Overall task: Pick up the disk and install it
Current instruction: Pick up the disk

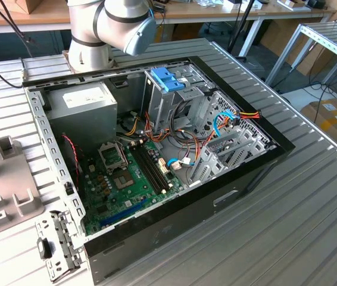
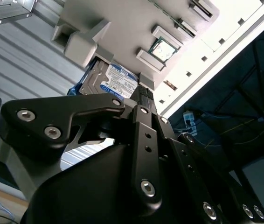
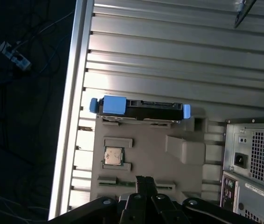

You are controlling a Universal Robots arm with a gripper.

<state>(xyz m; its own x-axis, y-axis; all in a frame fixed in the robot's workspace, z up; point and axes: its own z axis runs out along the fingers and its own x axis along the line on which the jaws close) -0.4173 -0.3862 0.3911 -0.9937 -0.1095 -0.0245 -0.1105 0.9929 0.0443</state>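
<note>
Gripper (image 3: 144, 181) empty, jaws pressed together, I hang over the beige holder (image 3: 146, 161) on the ribbed table (image 3: 169, 56). Past a processor chip (image 3: 113, 156), well apart from me, the disk (image 3: 141, 111) stands on edge at the holder's rim, near the computer case (image 3: 253, 158).

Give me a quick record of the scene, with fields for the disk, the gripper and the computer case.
disk: on edge in the grey holder, not grasped
gripper: shut, empty, apart from the disk
grey holder: on the slatted table, also holds a processor chip
computer case: open, on the same table
</note>
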